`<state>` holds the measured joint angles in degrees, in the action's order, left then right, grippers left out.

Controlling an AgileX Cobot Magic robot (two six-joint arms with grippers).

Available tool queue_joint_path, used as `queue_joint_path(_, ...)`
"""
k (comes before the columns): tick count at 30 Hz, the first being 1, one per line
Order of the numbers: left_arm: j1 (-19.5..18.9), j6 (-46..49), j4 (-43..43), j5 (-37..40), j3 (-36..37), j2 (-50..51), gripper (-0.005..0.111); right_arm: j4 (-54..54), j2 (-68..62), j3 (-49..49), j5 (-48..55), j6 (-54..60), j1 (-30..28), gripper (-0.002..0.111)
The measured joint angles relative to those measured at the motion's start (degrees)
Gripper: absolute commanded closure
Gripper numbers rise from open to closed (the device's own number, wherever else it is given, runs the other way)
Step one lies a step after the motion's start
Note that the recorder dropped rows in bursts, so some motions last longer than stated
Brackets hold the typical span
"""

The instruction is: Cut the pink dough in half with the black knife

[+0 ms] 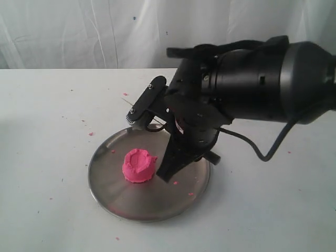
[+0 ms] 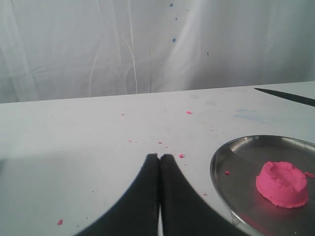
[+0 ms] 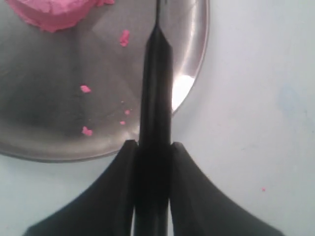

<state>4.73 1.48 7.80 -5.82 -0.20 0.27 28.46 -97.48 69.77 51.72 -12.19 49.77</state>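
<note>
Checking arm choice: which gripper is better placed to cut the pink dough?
Right. The right gripper holds the black knife near the uncut pink dough; the left gripper is shut, empty, off the plate.

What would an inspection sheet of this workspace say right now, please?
Surface: white table, lightly speckled.
Job's things: pink dough, one uncut lump on the steel plate; black knife held in the right gripper, beside the dough.
Clutter: pink crumbs on plate and table.
Grippers: right gripper shut on the knife; left gripper shut, empty, over the table.
Cables: black cable loops off the right arm.
Surroundings: white curtain behind.
</note>
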Motion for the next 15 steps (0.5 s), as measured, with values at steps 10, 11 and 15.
queue_joint_path(10, 0.00, 0.00, 0.00, 0.00, 0.00, 0.00, 0.107, -20.65, 0.76, 0.44, 0.24, 13.41, -4.49, 0.108)
queue_joint_path(11, 0.00, 0.00, 0.00, 0.00, 0.00, 0.00, 0.107, -21.97, 0.76, 0.44, 0.24, 14.35, -4.78, 0.108)
queue_joint_path(15, 0.00, 0.00, 0.00, 0.00, 0.00, 0.00, 0.107, -26.44, 0.76, 0.44, 0.24, 18.00, -5.29, 0.108)
